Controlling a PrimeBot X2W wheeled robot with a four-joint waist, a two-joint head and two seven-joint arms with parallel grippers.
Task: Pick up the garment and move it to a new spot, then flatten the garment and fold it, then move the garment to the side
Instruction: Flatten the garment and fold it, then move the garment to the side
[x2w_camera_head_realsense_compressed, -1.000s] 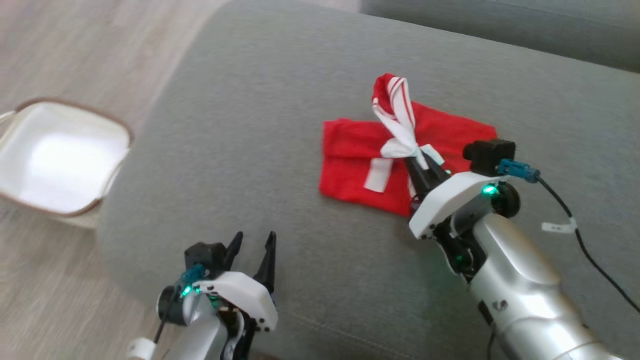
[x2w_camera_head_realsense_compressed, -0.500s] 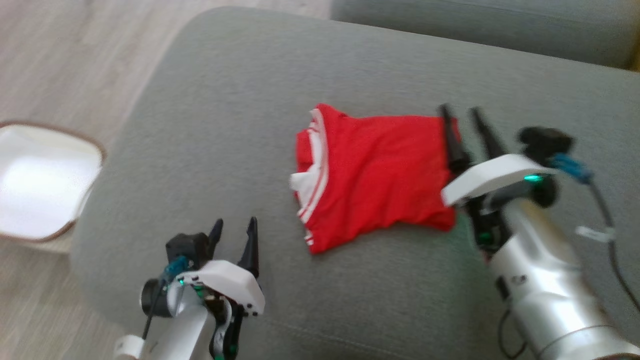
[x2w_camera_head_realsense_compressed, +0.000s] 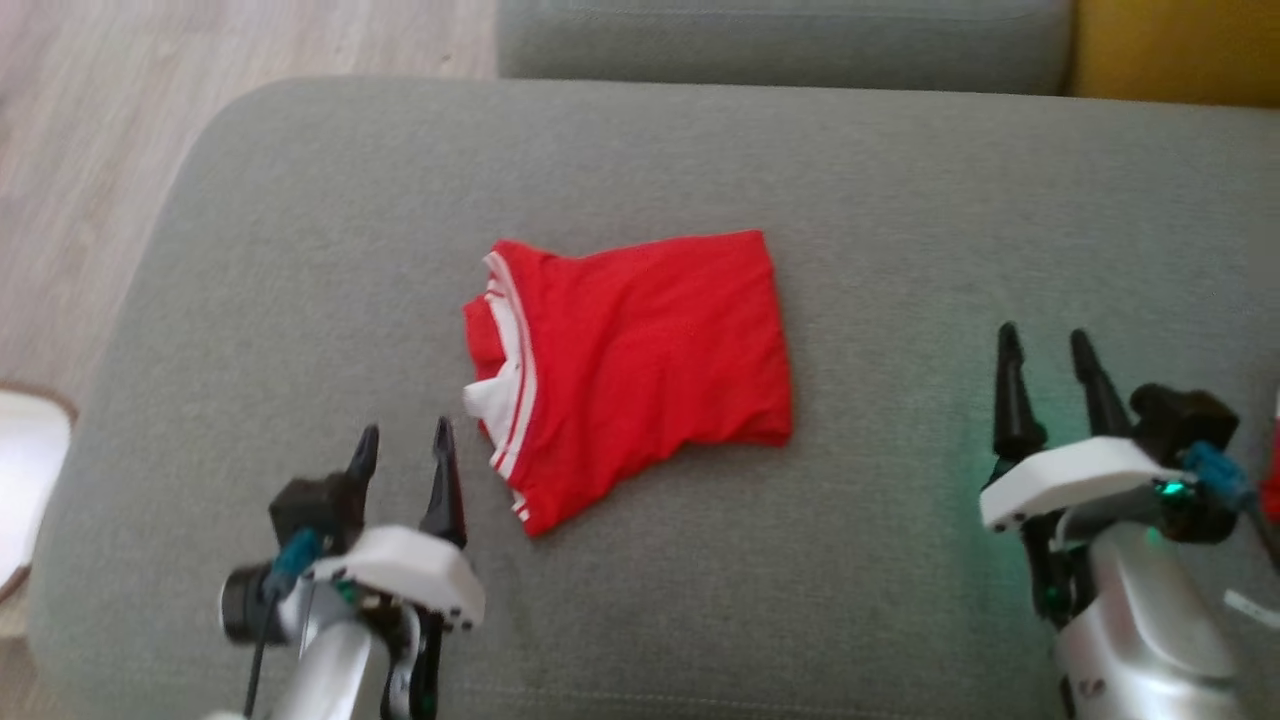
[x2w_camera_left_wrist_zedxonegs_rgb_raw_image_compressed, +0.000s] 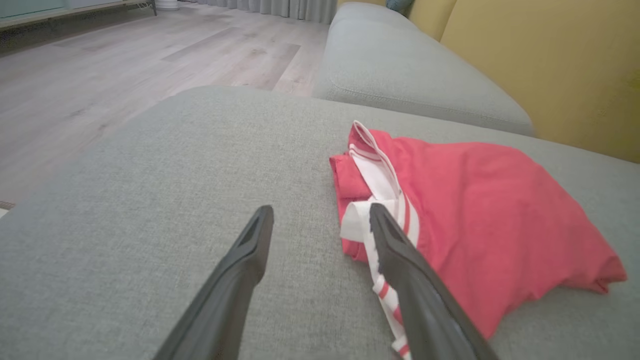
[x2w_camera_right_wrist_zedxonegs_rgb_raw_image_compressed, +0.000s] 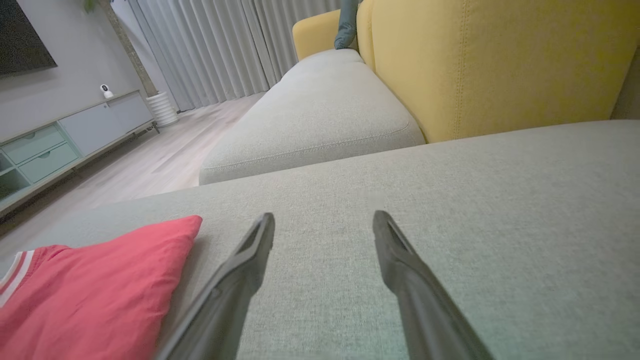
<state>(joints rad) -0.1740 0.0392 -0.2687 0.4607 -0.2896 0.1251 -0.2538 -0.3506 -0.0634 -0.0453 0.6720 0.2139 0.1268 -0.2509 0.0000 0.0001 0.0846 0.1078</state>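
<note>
The left gripper (x2w_camera_head_realsense_compressed: 405, 432) and right gripper (x2w_camera_head_realsense_compressed: 1044, 335) hover released, fingers spread, flanking the folded red garment (x2w_camera_head_realsense_compressed: 650, 350) with white-striped trim on the grey sofa cushion (x2w_camera_head_realsense_compressed: 900, 180).

Silver forearms (x2w_camera_head_realsense_compressed: 1150, 640), white wrist housings (x2w_camera_head_realsense_compressed: 1070, 475), blue connectors (x2w_camera_head_realsense_compressed: 1210, 472); left pincer (x2w_camera_head_realsense_compressed: 405, 427), right pincer (x2w_camera_head_realsense_compressed: 1043, 332), both dark-fingered.

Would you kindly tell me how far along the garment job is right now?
Done: the red garment lies folded, roughly rectangular, mid-cushion on the grey sofa. In hand: nothing; the left gripper and right gripper are open, holding nothing. Left: probably moving the garment to the side.
</note>
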